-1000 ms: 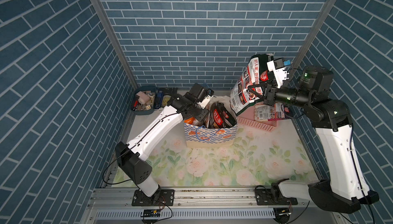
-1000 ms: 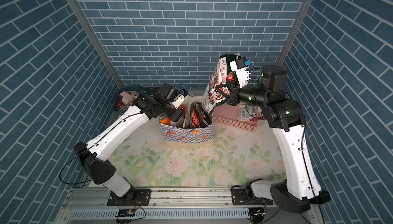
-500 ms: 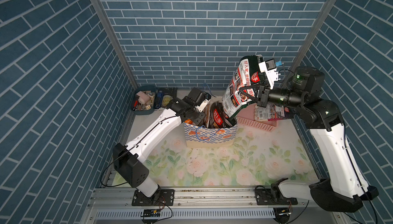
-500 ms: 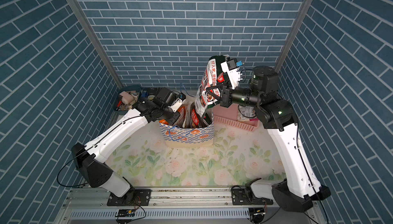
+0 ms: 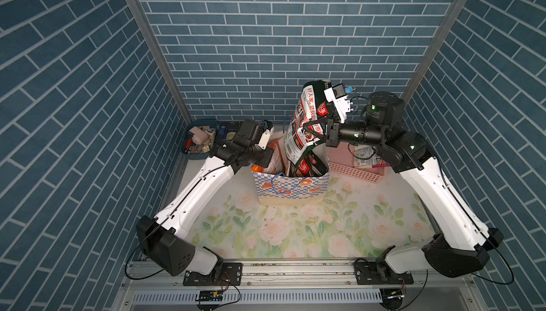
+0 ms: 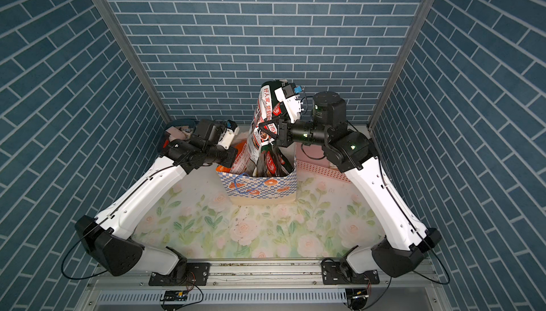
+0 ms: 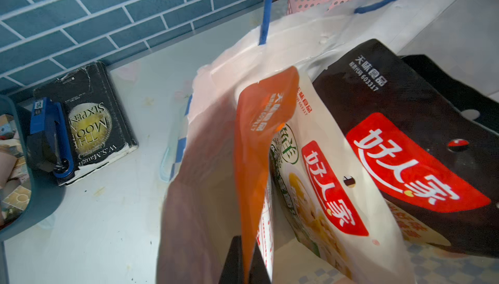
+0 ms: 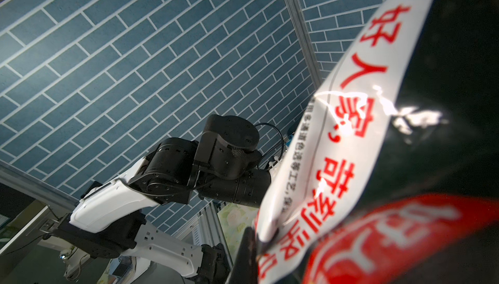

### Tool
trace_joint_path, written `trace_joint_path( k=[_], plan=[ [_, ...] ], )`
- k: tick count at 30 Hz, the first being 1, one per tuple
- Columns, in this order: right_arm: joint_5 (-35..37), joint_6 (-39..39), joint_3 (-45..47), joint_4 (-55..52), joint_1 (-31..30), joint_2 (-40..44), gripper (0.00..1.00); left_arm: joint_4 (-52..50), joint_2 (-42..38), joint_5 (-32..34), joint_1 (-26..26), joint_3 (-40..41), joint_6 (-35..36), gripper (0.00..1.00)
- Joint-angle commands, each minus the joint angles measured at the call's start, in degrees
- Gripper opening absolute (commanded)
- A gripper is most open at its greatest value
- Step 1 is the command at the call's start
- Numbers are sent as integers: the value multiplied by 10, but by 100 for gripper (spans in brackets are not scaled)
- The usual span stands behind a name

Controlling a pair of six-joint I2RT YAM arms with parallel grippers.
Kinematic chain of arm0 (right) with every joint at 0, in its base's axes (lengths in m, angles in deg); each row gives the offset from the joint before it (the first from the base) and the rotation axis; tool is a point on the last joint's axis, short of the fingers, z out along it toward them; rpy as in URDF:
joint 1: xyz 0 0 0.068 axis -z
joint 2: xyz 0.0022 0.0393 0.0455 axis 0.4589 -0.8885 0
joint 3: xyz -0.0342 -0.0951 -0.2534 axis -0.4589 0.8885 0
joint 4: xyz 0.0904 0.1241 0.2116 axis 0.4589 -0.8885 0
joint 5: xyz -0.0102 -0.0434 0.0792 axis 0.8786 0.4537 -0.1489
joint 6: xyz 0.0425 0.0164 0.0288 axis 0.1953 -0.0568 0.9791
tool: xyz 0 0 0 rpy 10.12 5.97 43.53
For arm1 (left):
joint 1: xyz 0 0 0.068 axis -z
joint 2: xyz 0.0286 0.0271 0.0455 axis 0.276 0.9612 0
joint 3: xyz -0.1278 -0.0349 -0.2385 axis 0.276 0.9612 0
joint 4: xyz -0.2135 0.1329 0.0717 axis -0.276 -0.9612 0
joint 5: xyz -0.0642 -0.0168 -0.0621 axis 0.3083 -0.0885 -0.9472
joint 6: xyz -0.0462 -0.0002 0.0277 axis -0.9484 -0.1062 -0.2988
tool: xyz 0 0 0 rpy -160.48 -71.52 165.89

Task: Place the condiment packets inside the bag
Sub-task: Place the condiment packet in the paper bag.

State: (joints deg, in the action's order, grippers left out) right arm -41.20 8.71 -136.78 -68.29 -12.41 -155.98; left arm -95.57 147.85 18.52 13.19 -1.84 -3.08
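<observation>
The checked bag [image 5: 291,186] [image 6: 260,186] stands upright mid-table with several condiment packets in it. My right gripper [image 5: 317,130] [image 6: 271,133] is shut on a big black-and-white condiment packet [image 5: 305,126] [image 8: 351,123]. That packet hangs upright over the bag's mouth, its lower end at the rim. My left gripper [image 5: 273,158] [image 7: 247,263] is at the bag's left rim, shut on the edge of an orange packet [image 7: 259,139] inside. Beside the orange one stand a white packet [image 7: 318,177] and a black packet [image 7: 421,134].
A pink slotted basket [image 5: 354,170] with a packet in it sits right of the bag, under my right arm. A blue tray [image 5: 196,142] of small bits is at the back left. Next to the tray a dark book [image 7: 94,118] lies flat, with a blue stapler [image 7: 51,134] on it.
My right gripper has carried its packet leftward from above the basket to over the bag. My left gripper has closed on the orange packet at the bag's left rim.
</observation>
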Motion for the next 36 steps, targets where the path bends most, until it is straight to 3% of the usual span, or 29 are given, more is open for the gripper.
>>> trace_joint_path(
  k=[1,12,18,26,34,36],
  plan=[
    [47,37,15,103,-15,-14,0,13,-1,-8,-9,2,-30,0],
    [61,81,141,226,-33,-20,0,-2,15,-34,-29,-7,-73,0],
    [77,73,205,219,-31,-21,0,-1,18,-37,-29,-12,-73,0],
    [40,41,162,179,-34,-39,0,-1,19,-34,-30,-15,-72,0],
    [104,36,156,104,-43,-68,0,-1,19,-34,-29,-18,-73,0],
    [119,36,150,93,-49,-72,12,-1,21,-35,-29,-20,-72,0]
  ],
)
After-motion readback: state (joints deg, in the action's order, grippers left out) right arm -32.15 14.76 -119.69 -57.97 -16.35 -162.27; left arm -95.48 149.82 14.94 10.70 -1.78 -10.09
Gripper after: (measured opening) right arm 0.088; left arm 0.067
